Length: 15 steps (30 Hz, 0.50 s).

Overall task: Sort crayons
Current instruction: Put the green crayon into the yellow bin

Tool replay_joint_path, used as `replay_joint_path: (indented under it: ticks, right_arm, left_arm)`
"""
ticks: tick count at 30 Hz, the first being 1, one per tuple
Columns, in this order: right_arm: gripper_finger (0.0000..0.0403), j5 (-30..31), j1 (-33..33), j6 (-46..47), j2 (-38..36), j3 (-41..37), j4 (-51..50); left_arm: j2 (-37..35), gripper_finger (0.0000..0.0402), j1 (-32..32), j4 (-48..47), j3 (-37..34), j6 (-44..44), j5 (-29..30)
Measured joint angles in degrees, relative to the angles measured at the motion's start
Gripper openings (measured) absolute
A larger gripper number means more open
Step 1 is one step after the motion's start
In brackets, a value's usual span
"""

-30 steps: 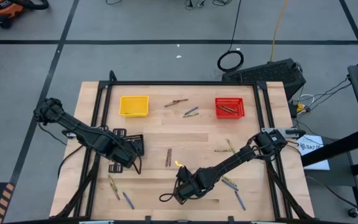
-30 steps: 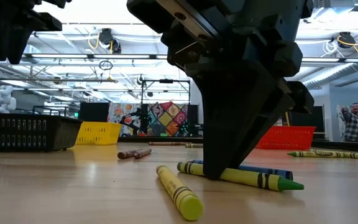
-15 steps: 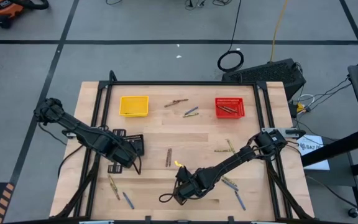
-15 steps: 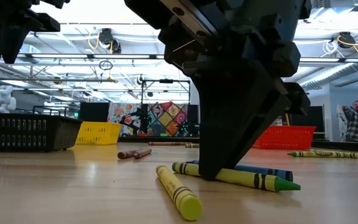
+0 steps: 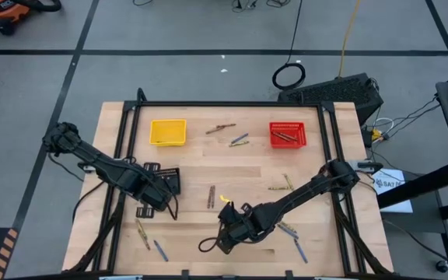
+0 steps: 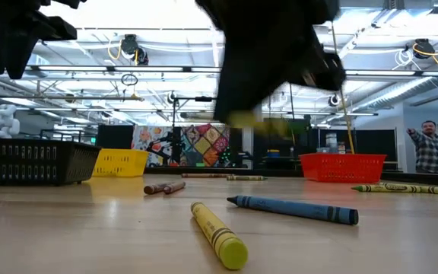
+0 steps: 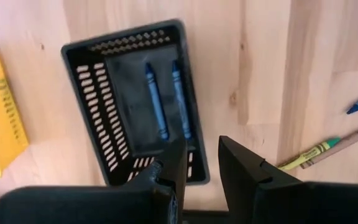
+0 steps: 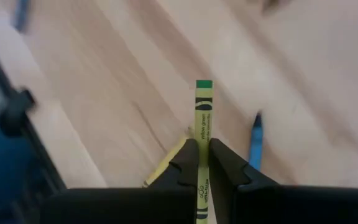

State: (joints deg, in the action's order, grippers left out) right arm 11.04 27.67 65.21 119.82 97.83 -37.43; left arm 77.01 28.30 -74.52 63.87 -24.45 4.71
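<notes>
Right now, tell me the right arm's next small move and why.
Probably carry it toward the yellow basket. The right claw is shut on a yellow-green crayon, already lifted off the table; the black basket holds only blue ones.

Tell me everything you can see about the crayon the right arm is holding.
The yellow-green crayon is a thin stick in a yellow paper wrapper with black printing and a green tip. It is pinched between the fingers of the shut right end effector, sticking straight out past them, lifted clear of the wooden table. Only the fingers touch it.
</notes>
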Motion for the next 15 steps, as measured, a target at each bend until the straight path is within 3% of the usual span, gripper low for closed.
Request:
replay_joint_path:
  ticks: [15]
  right_arm:
    - [0.0000,17.92,0.06,-9.28,-7.70,0.10,-0.12]
  left_arm:
    - [-0.01,0.0084,3.59,17.31,-1.89,7.66,5.32]
